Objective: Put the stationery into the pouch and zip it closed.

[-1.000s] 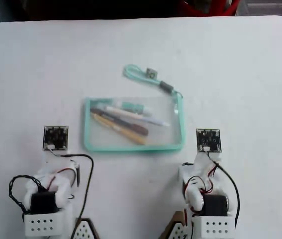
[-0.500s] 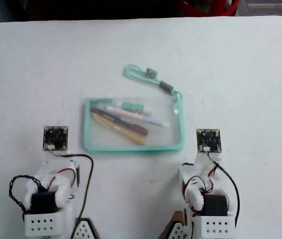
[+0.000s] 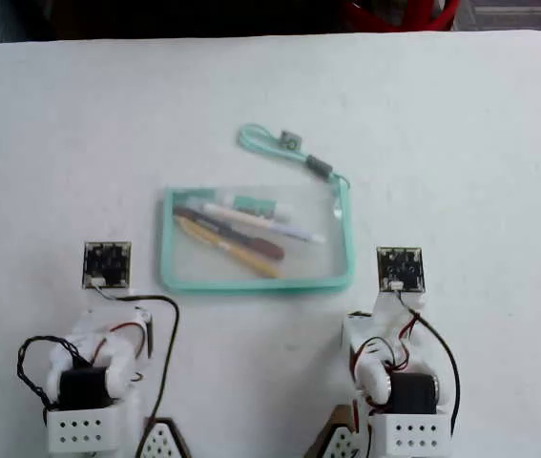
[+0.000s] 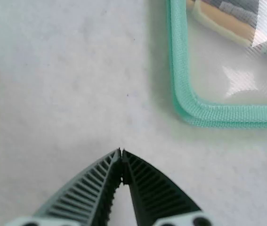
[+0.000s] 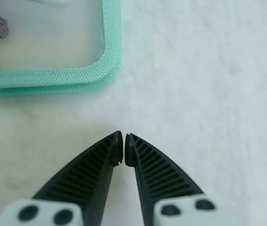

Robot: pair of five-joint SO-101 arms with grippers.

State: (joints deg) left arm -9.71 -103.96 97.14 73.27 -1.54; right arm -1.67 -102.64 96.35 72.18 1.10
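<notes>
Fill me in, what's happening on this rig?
Nothing is being handled. The pens lie inside the clear, teal-edged pouch on the table. Both arms sit at the near side: the left gripper and right gripper are shut and empty, each just off a near corner of the pouch.

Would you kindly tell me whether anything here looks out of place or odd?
Nothing stands out. The pouch lies flat with the pens inside, its cord trailing on the table. The left gripper and right gripper are shut, clear of the pouch.
</notes>
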